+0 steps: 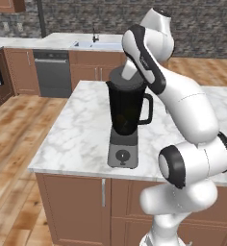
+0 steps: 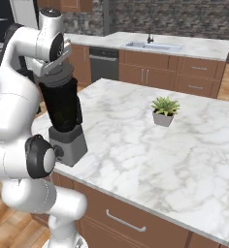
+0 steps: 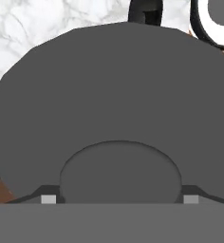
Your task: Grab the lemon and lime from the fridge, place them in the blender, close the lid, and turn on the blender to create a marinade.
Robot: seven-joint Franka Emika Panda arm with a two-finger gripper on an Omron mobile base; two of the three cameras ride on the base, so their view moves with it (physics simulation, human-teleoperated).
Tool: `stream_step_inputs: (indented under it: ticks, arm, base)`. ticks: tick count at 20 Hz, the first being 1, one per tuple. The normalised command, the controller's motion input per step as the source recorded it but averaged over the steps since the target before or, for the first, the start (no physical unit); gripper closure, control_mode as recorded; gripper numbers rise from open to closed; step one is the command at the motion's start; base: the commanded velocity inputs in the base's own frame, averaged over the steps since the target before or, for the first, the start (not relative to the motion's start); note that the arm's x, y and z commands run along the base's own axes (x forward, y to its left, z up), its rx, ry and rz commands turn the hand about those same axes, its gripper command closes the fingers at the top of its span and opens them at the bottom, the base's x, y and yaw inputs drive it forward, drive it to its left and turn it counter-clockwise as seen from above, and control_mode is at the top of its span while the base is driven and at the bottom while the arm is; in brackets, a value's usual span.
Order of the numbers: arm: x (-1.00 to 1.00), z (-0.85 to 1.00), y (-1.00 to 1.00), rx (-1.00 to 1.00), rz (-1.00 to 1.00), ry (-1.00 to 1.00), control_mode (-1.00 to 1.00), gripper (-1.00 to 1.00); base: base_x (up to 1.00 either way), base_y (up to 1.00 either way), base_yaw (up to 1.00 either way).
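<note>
You have the blender (image 1: 127, 122) near the front left corner of the marble island (image 2: 150, 145), its dial facing the edge, and the lid (image 3: 114, 104) sits on top of the jar. Your gripper (image 3: 118, 197) hangs right over the lid, its 2 fingertips (image 3: 48, 198) spread wide on either side of the raised centre knob (image 3: 119, 171); whether they touch it you can't tell.

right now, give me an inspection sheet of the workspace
surface: white marble island counter, blender near its front edge
job's things: blender upright on its grey base, dial facing front; lid on the jar top; lemon and lime nothing seen
clutter: small potted plant standing apart from the blender
grippers: gripper open, right above the lid, fingertips either side of its raised centre
cables: nothing seen
surroundings: sink and dishwasher on the back counter, wooden floor
</note>
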Motion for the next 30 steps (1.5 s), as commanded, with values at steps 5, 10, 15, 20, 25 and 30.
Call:
stream_step_inputs:
  ticks: [5,10,15,20,25,30]
  arm:
    - [0.34,-0.16,0.0,0.04,-0.02,0.0,-1.0,1.0]
    - [0.3,-0.1,0.04,0.09,-0.03,0.0,-1.0,1.0]
    - [0.23,0.0,0.13,0.09,-0.07,0.02,-1.0,1.0]
    - [0.0,-0.03,0.1,0.05,-0.1,0.14,-1.0,1.0]
    - [-0.06,-0.06,0.0,0.02,-0.12,0.18,-1.0,1.0]
    - [-0.39,0.0,0.0,0.01,-0.14,0.21,-1.0,1.0]
  base:
    - [0.0,0.0,0.0]
    - [0.0,0.0,0.0]
    - [0.0,0.0,0.0]
    - [0.0,0.0,0.0]
    - [0.0,0.0,0.0]
    - [0.0,0.0,0.0]
